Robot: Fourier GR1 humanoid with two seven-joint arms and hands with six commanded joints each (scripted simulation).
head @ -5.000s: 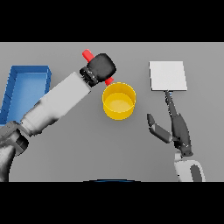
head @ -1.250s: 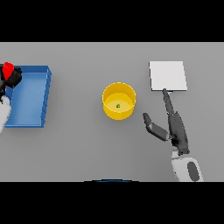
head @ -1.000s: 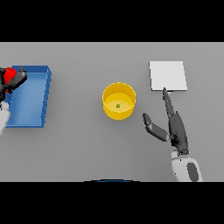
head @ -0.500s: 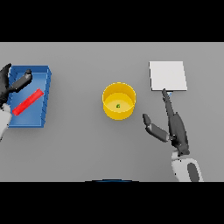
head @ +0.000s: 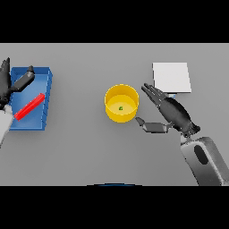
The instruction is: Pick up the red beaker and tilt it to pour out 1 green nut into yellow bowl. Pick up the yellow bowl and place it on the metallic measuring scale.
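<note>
Yellow bowl (head: 121, 103) sits mid-table, just left of our right hand (head: 172, 114), whose fingers are spread open beside it, nearer than our open left hand (head: 10, 84). We count one green nut (head: 120, 108) inside, one red beaker (head: 29, 106) lying in the blue tray (head: 48, 96), one scale (head: 171, 77).
</note>
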